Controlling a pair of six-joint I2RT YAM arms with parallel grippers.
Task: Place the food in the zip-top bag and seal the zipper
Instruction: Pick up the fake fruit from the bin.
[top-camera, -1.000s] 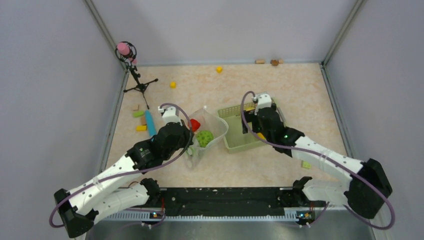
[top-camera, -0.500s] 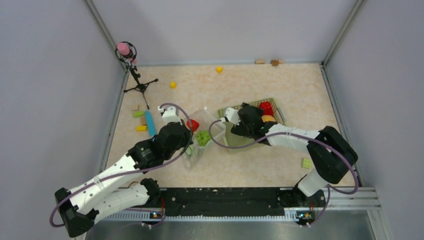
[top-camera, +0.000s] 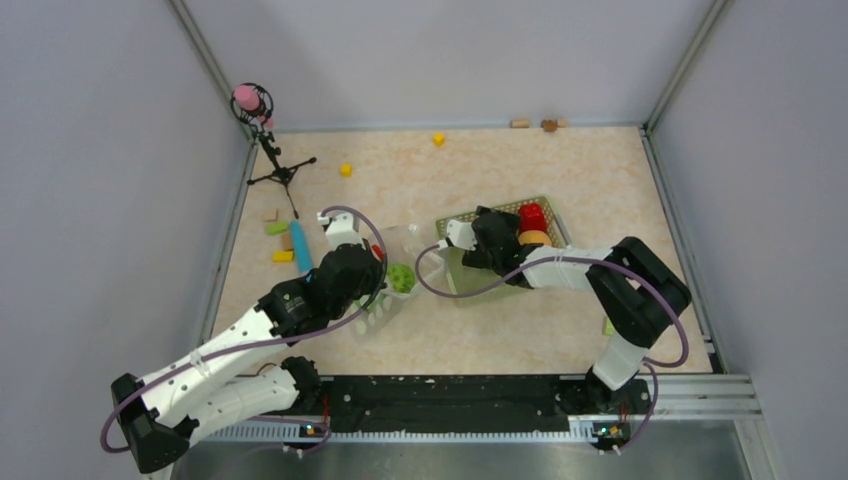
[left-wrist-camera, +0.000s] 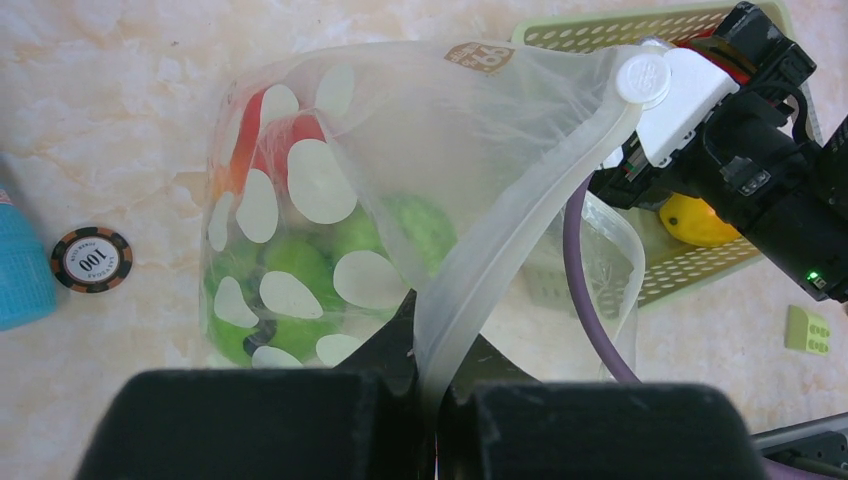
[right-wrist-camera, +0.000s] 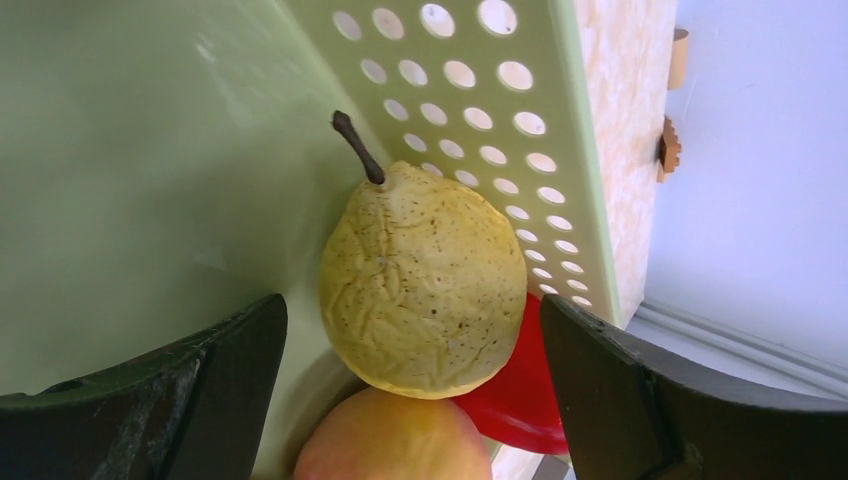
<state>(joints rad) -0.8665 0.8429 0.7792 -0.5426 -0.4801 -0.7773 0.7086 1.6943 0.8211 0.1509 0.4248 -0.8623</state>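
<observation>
Grippers at work beside the pale green perforated plastic basket. My right gripper is inside the basket, jaws spread wide and holding nothing. Its dark fingers stand on either side of a speckled yellow toy pear, which leans against the basket's holed wall. I cannot tell whether either finger touches the pear. Below the pear sits a peach-orange toy fruit, cut off by the lower edge of the view. A red toy piece is mostly hidden behind the pear.

My left gripper is closed on the whitish press-seal zipper of the clear white-dotted zip-top bag. It pinches the strip where it runs down between the jaws. The bag stands just beside the basket, on the side nearer my left arm, with its mouth toward the basket. Green toy food and red toy food lie inside, blurred by film and dots, so their kinds are hard to make out. My left fingers hide the bag's lower edge. A round brown-rimmed chip lies on the table beyond the bag, well apart from the basket.
</observation>
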